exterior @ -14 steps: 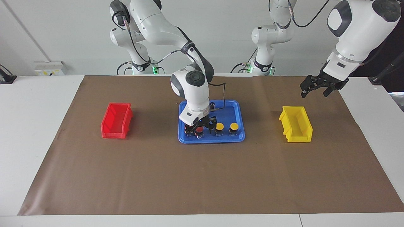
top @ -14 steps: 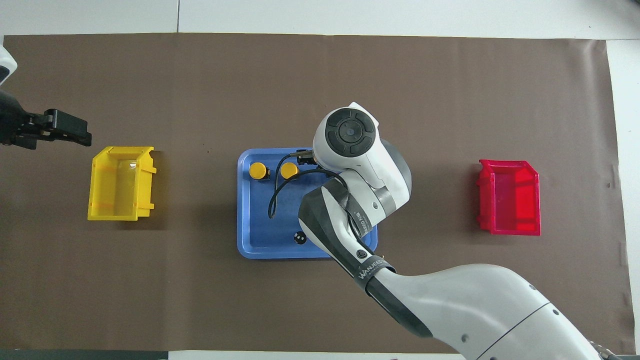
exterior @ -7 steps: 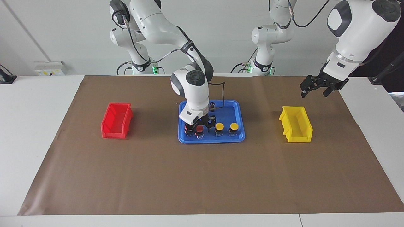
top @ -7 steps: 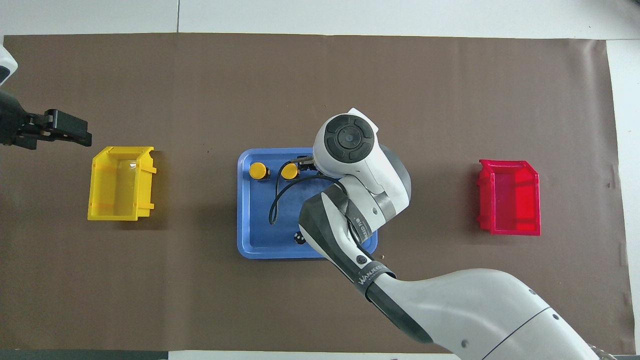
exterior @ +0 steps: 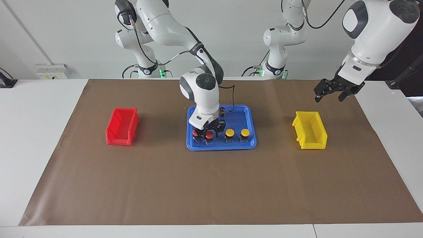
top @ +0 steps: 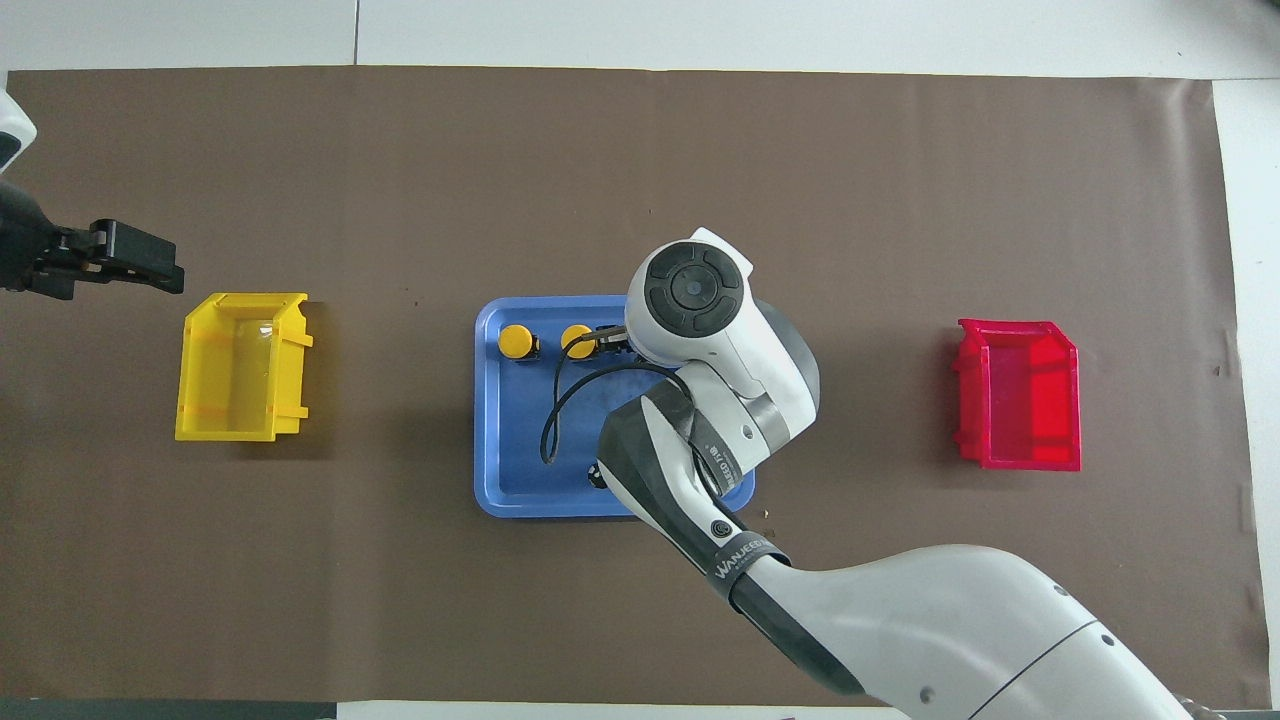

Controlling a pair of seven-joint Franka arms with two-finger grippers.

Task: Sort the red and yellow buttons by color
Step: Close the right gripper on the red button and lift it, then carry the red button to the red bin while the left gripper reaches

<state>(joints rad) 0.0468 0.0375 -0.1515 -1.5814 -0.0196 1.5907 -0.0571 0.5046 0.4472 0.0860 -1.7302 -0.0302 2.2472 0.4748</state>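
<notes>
Two red buttons (exterior: 196, 132) (exterior: 209, 135) and two yellow buttons (exterior: 230, 133) (exterior: 245, 132) stand in a row in the blue tray (exterior: 246, 115), along its edge farthest from the robots. My right gripper (exterior: 210, 127) hangs half open and empty just above the red button beside the yellow ones. In the overhead view the yellow buttons (top: 517, 341) (top: 577, 341) show, and the right arm hides the red ones. My left gripper (exterior: 336, 91) waits open in the air, beside the yellow bin (exterior: 310, 134).
A red bin (exterior: 121, 126) stands toward the right arm's end of the table. A dark capless cylinder (exterior: 222, 109) stands in the tray nearer to the robots. A black cable (top: 548, 420) from the right wrist loops over the tray. Brown paper covers the table.
My right gripper has sunk a little and is closing over the red button, which stays on the tray. Both red caps now show. The left arm has not moved.
</notes>
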